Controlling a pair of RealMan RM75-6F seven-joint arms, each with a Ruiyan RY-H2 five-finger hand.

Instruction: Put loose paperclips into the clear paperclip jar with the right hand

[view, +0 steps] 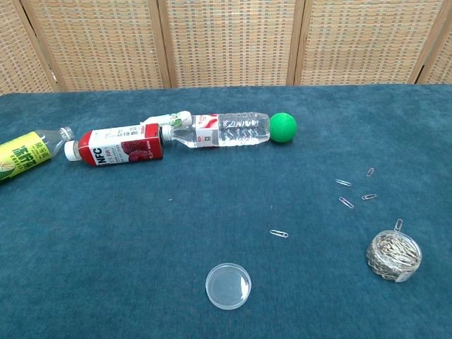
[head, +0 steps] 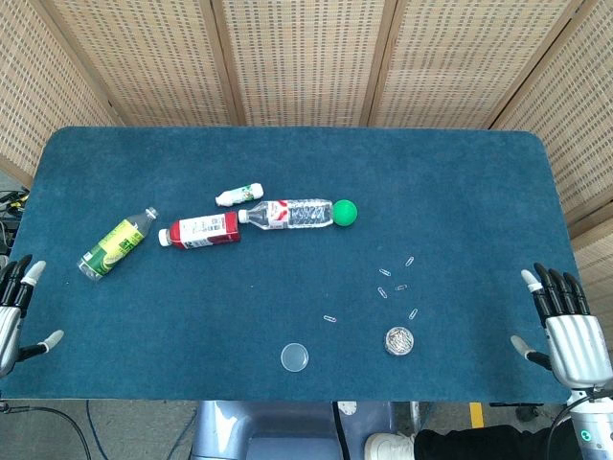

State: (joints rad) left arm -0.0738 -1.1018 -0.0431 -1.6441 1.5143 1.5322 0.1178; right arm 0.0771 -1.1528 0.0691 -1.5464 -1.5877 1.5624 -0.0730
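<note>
The clear paperclip jar [head: 399,341] [view: 394,256] stands uncapped near the front right of the blue table, filled with clips. Its round clear lid [head: 295,357] [view: 228,286] lies flat to the left of it. Several loose paperclips [head: 396,278] [view: 351,194] lie scattered just behind the jar, and one paperclip [head: 330,318] [view: 279,234] lies alone further left. My right hand [head: 568,326] hovers at the table's right front edge, fingers apart and holding nothing, well right of the jar. My left hand [head: 13,311] is at the left front edge, also open. Neither hand shows in the chest view.
A clear water bottle [head: 287,214] [view: 220,131] lies mid-table beside a green ball [head: 345,212] [view: 283,127]. A red NFC bottle [head: 199,231] [view: 116,146], a small white bottle [head: 239,195] and a green-labelled bottle [head: 117,243] [view: 28,154] lie to the left. Wicker screens stand behind the table.
</note>
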